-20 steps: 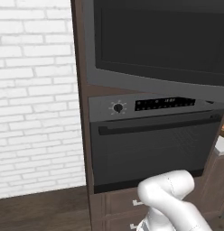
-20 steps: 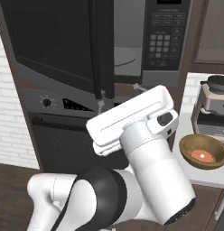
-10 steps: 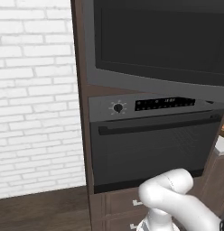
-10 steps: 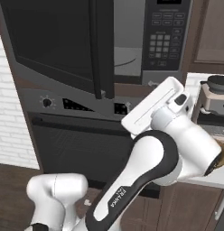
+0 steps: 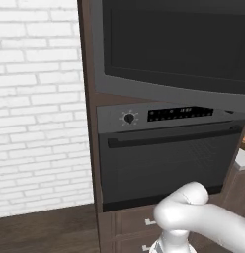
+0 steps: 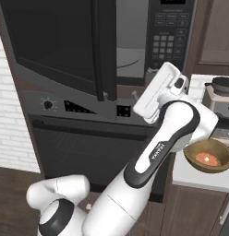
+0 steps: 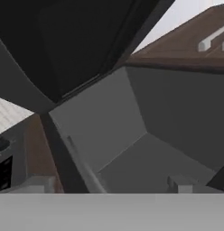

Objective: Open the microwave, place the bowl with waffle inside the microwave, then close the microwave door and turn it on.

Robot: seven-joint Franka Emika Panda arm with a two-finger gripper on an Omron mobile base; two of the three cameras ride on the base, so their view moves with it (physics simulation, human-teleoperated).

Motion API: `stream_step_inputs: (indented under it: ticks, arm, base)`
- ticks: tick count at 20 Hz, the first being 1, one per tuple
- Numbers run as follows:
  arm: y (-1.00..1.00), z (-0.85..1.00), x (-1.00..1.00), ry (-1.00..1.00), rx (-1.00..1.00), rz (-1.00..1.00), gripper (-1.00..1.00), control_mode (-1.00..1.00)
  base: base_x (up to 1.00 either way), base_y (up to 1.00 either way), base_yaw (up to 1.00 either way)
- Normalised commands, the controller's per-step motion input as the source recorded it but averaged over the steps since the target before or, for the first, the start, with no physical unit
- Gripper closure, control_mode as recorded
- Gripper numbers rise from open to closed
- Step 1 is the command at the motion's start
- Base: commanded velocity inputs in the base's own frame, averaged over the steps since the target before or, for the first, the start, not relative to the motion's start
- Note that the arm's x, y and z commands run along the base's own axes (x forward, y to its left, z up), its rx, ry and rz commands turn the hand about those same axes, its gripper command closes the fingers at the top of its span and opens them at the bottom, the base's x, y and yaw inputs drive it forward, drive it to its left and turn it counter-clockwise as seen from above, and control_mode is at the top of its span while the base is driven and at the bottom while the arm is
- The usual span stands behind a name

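The grey-framed, black-glass microwave door [image 6: 65,46] is standing swung open, baring the pale grey microwave cavity [image 6: 130,55]. The white arm's gripper [image 6: 158,90] is hanging before it. A brown bowl [image 6: 208,156] is sitting on the white counter [image 6: 199,177].

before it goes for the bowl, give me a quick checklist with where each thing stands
1. Microwave door swung open: ok.
2. Microwave cavity free for the bowl: ok, turntable looks bare.
3. Gripper empty with jaws open: ok, nothing between them.
4. Bowl upright on the counter, waffle inside: ok.
5. Clear path from gripper to bowl: cannot tell, the arm's own elbow sits just above the bowl.
6. Appliance behind the bowl well clear of it: cannot tell.
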Motion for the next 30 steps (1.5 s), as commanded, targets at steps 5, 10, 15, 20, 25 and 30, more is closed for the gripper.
stream_step_inputs:
  ticks: [5, 10, 15, 20, 25, 30]
  arm:
    - [-0.01, 0.00, 0.00, -0.29, -0.11, 0.20, -1.00, -1.00]
    - [0.07, 0.00, -0.96, -0.27, 0.00, 0.25, -1.00, -1.00]
    - [0.56, -0.05, -0.74, -0.16, 0.00, 0.28, -1.00, -1.00]
    - [0.91, 0.00, -0.16, -0.08, 0.00, 0.17, -1.00, -1.00]
    - [0.87, 0.00, -0.36, -0.06, 0.00, 0.04, -1.00, -1.00]
    - [0.55, 0.00, -1.00, -0.18, 0.00, 0.16, -1.00, -1.00]
  base:
    - [0.00, 0.00, 0.00]
    - [0.00, 0.00, 0.00]
    - [0.00, 0.00, 0.00]
    - [0.00, 0.00, 0.00]
    - [0.00, 0.00, 0.00]
    - [0.00, 0.00, 0.00]
